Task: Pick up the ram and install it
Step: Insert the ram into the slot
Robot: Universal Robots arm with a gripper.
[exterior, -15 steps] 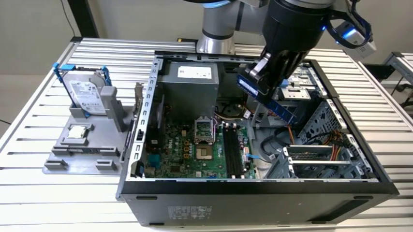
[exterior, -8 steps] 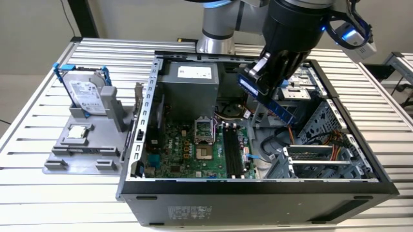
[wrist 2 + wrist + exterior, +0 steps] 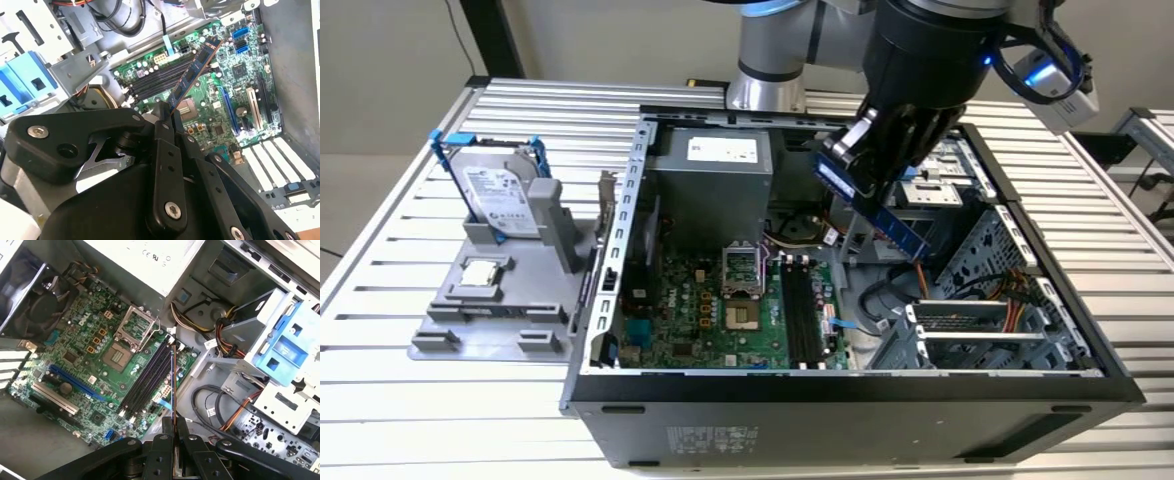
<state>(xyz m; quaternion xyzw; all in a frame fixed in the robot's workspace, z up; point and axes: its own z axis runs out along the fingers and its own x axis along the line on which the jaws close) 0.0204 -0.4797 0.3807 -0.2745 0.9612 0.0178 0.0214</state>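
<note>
**The ram (image 3: 195,70) held aloft, not yet seated**

In the second wrist view the tool (image 3: 165,116) is clenched on the middle of the stick, which looks light, stiff and fragile, best held by its edges. Beyond, apart from it, lie the motherboard's memory slots (image 3: 150,81).

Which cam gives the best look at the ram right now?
Second wrist view: the ram shows its flat face, clamped in the gripper over the motherboard. The first wrist view has it edge-on, a thin line. The exterior view shows it tilted over the open computer case.
</note>
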